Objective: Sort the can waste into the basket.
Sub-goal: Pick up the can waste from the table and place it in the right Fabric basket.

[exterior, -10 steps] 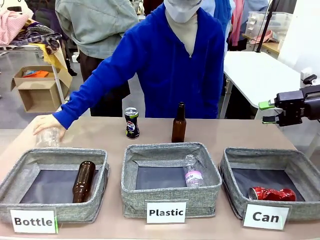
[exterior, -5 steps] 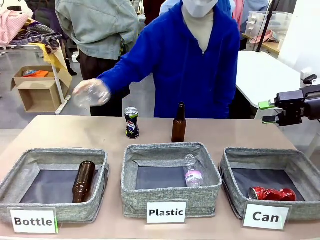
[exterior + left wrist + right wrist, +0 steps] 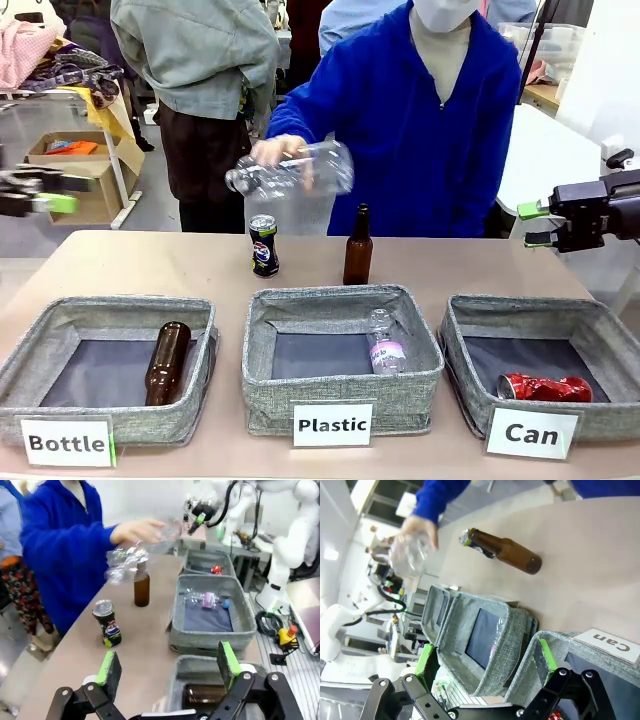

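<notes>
Tan tabletop (image 3: pixel 200 265); crushed red can (image 3: pixel 545 388) in woven grey basket (image 3: pixel 530 305).

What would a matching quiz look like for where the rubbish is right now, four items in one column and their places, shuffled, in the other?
Items:
1. crushed red can
2. Pepsi can
3. large clear plastic bottle
4. lying brown glass bottle

Places:
A. held in the person's hand, above the table
B. inside the Bottle basket
C. inside the Can basket
D. standing upright on the table

Pairs: 1-C, 2-D, 3-A, 4-B.
</notes>
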Controlling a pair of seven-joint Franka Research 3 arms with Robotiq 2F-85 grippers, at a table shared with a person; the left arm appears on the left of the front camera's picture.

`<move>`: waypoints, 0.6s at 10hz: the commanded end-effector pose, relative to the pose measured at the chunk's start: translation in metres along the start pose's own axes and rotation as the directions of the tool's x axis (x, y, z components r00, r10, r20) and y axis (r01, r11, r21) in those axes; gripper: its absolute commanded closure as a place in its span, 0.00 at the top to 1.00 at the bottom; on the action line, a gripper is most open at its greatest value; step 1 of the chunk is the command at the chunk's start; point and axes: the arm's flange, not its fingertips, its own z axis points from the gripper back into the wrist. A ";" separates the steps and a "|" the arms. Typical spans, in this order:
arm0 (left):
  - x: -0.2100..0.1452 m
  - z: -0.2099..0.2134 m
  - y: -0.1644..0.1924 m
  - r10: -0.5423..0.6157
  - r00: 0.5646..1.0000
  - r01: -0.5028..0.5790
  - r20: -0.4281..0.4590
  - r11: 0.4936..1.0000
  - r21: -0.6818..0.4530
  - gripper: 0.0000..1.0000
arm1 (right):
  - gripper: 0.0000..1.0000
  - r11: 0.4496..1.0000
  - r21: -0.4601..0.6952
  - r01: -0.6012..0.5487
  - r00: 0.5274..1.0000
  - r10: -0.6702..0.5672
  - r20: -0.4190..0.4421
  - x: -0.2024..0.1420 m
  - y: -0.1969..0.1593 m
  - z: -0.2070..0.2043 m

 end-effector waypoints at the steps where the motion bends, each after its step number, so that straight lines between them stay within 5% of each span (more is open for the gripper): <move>1: 0.008 -0.044 0.025 -0.012 0.997 0.009 -0.076 0.999 -0.034 1.00 | 1.00 1.000 0.007 -0.021 1.000 0.021 0.003 0.000 0.001 0.002; 3: 0.007 -0.095 0.040 -0.021 0.986 0.022 -0.166 1.000 0.002 1.00 | 1.00 1.000 0.007 -0.021 1.000 0.021 0.003 0.000 0.001 0.002; 6: -0.001 -0.083 0.042 -0.004 0.989 0.003 -0.147 1.000 -0.002 1.00 | 1.00 1.000 0.007 -0.021 1.000 0.021 0.003 0.000 0.001 0.002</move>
